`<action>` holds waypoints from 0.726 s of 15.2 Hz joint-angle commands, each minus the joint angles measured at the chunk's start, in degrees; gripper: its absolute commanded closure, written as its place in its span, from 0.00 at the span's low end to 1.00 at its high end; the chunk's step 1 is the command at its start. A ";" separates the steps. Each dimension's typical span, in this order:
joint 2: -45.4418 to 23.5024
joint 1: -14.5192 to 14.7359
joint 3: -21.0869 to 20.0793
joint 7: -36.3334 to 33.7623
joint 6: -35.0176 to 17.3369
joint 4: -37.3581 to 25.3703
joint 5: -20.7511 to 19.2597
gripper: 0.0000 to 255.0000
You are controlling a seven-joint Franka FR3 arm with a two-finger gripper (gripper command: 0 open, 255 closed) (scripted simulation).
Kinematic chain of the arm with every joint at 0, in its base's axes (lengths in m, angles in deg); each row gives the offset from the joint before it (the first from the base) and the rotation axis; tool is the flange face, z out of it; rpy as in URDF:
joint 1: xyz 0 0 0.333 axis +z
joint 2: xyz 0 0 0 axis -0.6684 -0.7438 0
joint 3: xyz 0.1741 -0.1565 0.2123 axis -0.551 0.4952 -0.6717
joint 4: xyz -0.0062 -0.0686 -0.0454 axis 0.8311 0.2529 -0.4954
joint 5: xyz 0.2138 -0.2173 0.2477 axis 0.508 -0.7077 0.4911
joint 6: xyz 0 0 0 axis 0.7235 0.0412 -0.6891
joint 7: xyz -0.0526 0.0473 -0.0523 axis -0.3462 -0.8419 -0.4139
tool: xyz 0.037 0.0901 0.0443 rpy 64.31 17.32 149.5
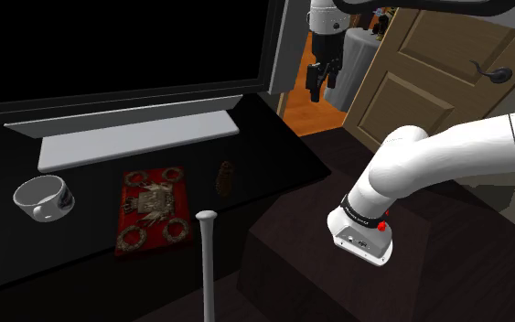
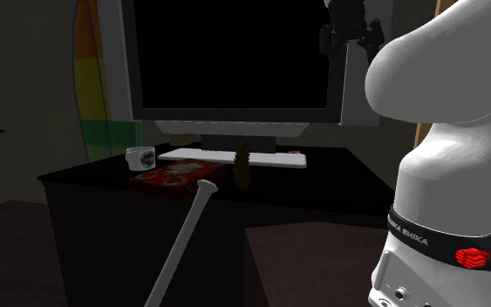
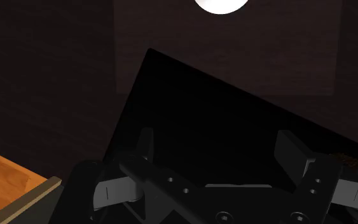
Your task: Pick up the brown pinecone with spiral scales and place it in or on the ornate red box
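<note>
On the dark desk, near the ornate red box, the brown pinecone stands upright; pincer hangs high above, well apart, wide open, empty. Probably light, stiff, scales brittle; grip mid-body across its width.

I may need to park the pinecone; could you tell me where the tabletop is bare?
The widest bare tabletop lies to the shoulder view's right of the pinecone, up to the edge. A narrower strip runs between the grey monitor base and red box. It is crowded around the white cup, box and bat.
</note>
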 commanded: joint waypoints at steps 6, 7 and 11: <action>-6.70 1.64 -3.28 -5.05 -5.36 0.73 5.40 0.00; -8.21 1.98 -3.91 -5.99 -6.48 0.68 6.41 0.00; -14.72 3.33 -6.39 -9.49 -10.96 -0.14 10.22 0.00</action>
